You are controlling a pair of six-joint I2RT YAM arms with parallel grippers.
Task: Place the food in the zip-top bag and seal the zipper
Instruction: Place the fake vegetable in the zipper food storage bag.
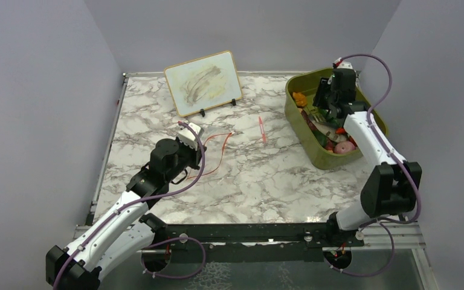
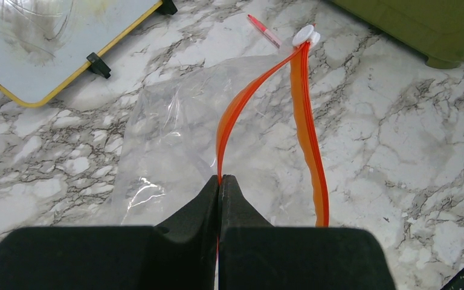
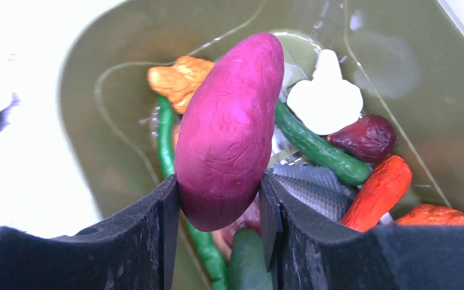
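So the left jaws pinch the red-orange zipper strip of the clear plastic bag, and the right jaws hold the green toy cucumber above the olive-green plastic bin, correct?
No: the right jaws hold the long magenta-purple toy vegetable, not the green cucumber; the right wrist view shows it. The rest stands.

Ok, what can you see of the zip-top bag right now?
The zip-top bag is clear, thin, crinkly plastic, hanging from the left tool above the marble table, with nothing visible inside. Its red-orange zipper stands open: two strips spread apart, joined at a white slider at the far end. The left tool is shut on one strip near its middle.
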